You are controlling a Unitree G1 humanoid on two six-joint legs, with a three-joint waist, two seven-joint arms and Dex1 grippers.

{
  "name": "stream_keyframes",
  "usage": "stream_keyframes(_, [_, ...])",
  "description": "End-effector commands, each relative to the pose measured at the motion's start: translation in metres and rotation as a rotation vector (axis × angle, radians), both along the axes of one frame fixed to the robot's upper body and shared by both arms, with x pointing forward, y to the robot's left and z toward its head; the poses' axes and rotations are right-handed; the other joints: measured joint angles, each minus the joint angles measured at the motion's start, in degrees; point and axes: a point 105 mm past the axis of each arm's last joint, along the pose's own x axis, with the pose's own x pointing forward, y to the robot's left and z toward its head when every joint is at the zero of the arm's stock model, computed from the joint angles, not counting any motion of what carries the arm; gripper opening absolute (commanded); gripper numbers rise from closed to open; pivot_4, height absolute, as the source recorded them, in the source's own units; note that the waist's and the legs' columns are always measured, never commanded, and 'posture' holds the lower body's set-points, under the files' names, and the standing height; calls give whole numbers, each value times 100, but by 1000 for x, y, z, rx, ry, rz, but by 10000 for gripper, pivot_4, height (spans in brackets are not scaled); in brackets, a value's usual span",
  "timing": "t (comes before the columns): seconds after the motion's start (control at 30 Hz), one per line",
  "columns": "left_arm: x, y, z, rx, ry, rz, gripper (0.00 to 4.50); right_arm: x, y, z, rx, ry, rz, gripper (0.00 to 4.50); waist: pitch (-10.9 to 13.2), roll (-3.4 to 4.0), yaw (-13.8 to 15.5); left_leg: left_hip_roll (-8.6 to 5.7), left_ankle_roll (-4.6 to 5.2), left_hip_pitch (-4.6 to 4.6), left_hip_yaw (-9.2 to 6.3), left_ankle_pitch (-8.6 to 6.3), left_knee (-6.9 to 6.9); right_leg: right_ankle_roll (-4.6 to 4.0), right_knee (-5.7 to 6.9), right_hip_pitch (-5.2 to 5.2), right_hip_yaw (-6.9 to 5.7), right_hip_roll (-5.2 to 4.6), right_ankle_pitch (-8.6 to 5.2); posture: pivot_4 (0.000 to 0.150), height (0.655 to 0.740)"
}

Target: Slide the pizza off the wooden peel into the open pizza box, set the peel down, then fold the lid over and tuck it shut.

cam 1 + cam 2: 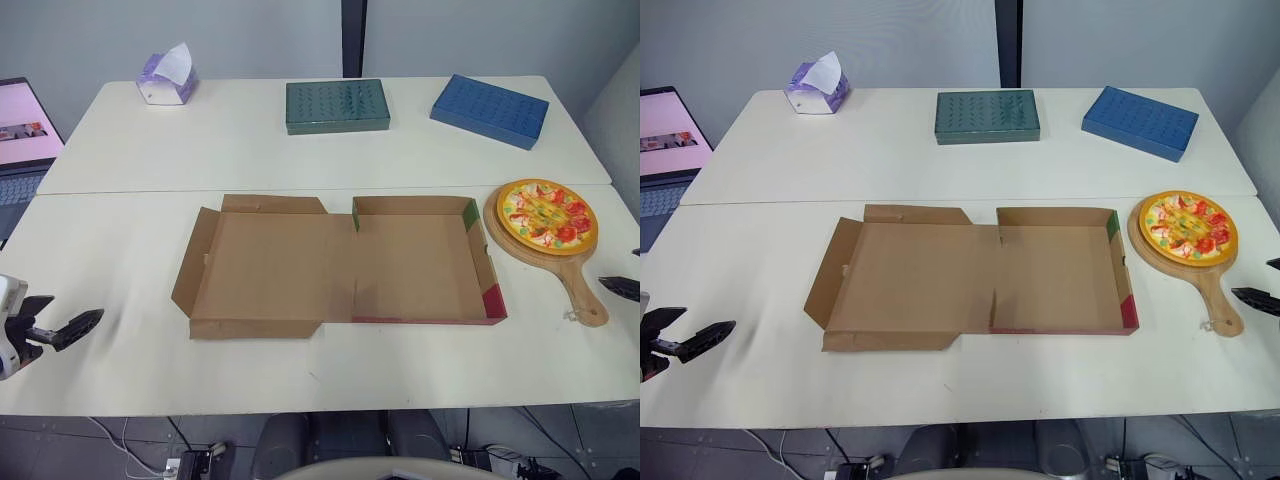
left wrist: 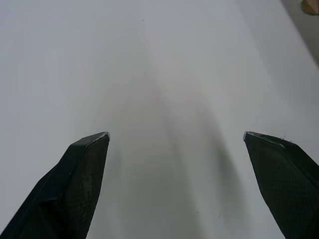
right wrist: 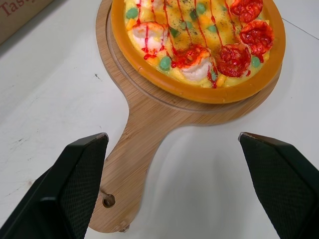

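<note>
The toy pizza [image 1: 546,212] sits on the round wooden peel [image 1: 580,285] at the right of the white table, handle pointing toward the front edge. Left of the peel, the cardboard pizza box [image 1: 420,262] lies open and empty, its lid [image 1: 270,265] flat on the table to the left. My right gripper [image 3: 172,135] is open, hovering just to the right of the peel's handle [image 3: 134,149], with nothing between its fingers. My left gripper [image 1: 68,312] is open over bare table near the front left edge, far from the box.
At the back of the table lie a green box [image 1: 337,105], a blue box [image 1: 490,110] and a tissue pack [image 1: 167,78]. A laptop [image 1: 22,140] stands off the left side. The table's right edge runs close to the peel.
</note>
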Motion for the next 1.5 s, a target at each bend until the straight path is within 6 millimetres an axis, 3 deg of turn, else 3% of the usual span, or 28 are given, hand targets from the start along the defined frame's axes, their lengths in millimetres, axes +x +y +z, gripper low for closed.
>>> stream_keyframes(0.03, [7,-4,13,34,-11,-45,44856,-1,0,11,-32,-18,12,45000,0,0,0,0,0,0,0,0,0,0,0,0,0,0,0,1500,7400])
stream_keyframes(0.47, [16,-11,23,-32,-71,-102,44856,-7,-4,7,43,13,-56,45000,0,0,4,0,0,0,-1,0,0,0,0,0,-2,1,0,1500,7400])
stream_keyframes(0.77, [8,-4,27,-34,-69,-94,44856,-8,-6,7,42,-2,-67,45000,0,0,-3,1,0,0,0,0,-1,0,0,-1,-2,1,0,1500,7400])
stream_keyframes(0.83, [9,-10,32,-49,-72,-135,44856,-10,-6,7,44,-7,-72,45000,0,-1,-3,0,0,0,-1,0,-1,0,0,-1,-2,1,0,1500,7400])
stream_keyframes(1.0, [23,-54,48,-94,-103,-355,44856,-14,-3,8,68,-28,-69,45000,0,-1,30,-2,0,-1,0,0,0,0,0,2,-1,-1,0,1500,7400])
stream_keyframes(1.3, [50,-174,85,-129,-157,-875,44856,-34,10,12,113,-32,-61,45000,1,-1,111,-3,0,-4,-1,0,4,2,0,3,-1,0,1,1500,7400])
stream_keyframes(1.37, [48,-201,93,-167,-176,-999,44856,-36,14,12,118,-31,-61,45000,1,-1,107,-3,0,-4,-1,0,4,3,0,3,-2,0,1,1500,7400])
stream_keyframes(1.43, [37,-238,99,-228,-180,-1179,44856,-35,19,7,123,-31,-72,45000,2,-3,86,-1,0,-4,-1,0,4,3,0,3,-2,3,1,1500,7400])
stream_keyframes(1.5, [26,-261,101,-267,-172,-1302,44856,-32,22,3,113,-40,-85,45000,3,-5,68,0,0,-4,0,0,7,3,1,4,-2,4,1,1500,7400])
